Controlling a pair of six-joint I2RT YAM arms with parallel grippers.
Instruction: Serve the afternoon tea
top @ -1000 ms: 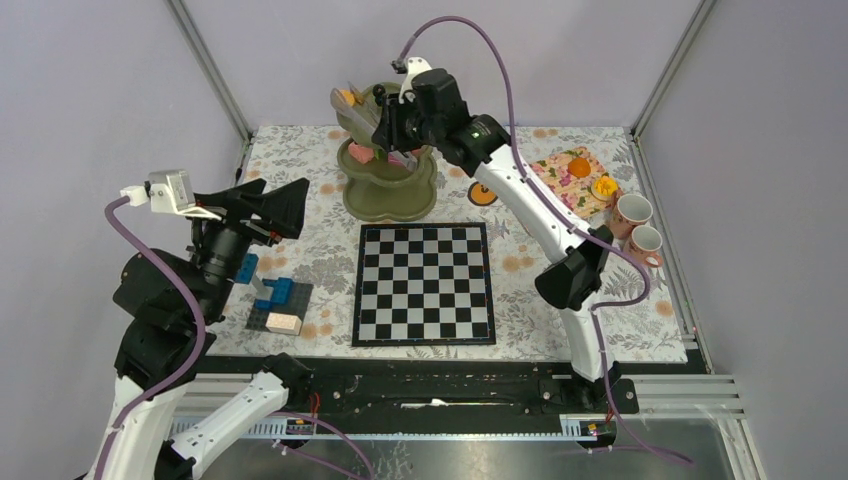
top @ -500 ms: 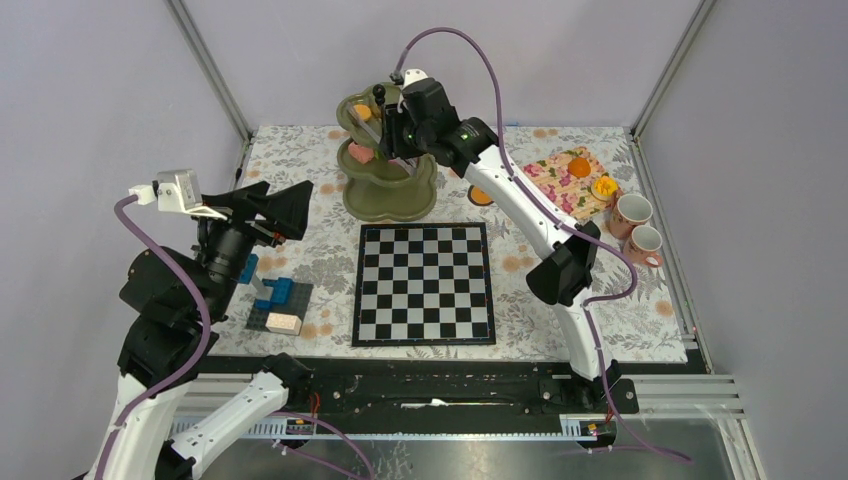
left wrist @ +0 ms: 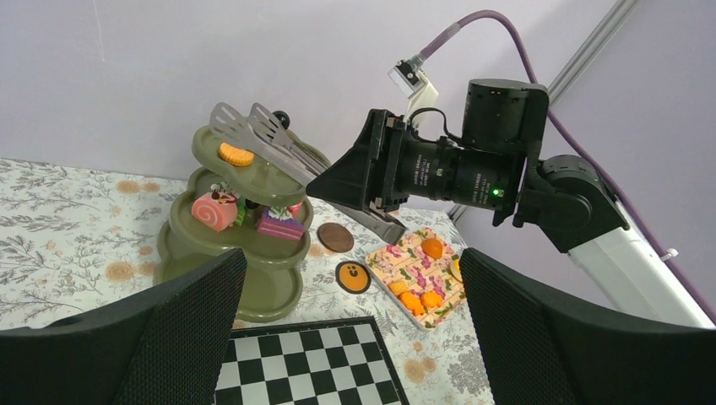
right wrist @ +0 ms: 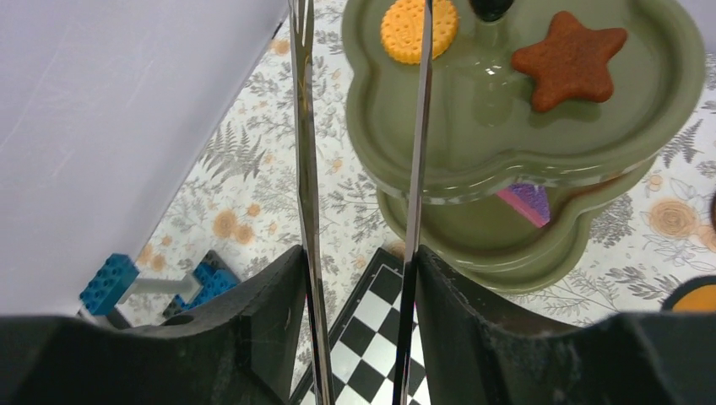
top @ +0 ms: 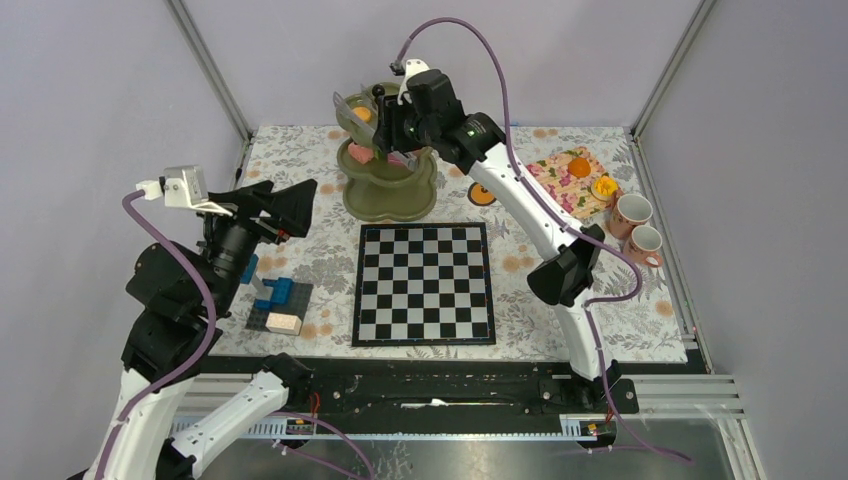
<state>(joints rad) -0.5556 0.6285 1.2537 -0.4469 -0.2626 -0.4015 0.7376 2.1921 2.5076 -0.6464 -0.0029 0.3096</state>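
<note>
**A:** Where's the orange biscuit (right wrist: 405, 29)?

**B:** On the top tier of the stand (right wrist: 507, 169), near the brown star (right wrist: 570, 59). The tongs (right wrist: 301, 169) are spread above it, though I can't tell whether a blade touches it.

**A:** And the jaws?

**B:** The right gripper (right wrist: 359, 283) has its jaws pressed on the tongs' arms. The left gripper (left wrist: 350, 270) has its jaws wide and empty.

**A:** Advice?

**B:** I'd lift straight up first, so no blade drags the biscuit or clips the knob (right wrist: 490, 7).
</note>
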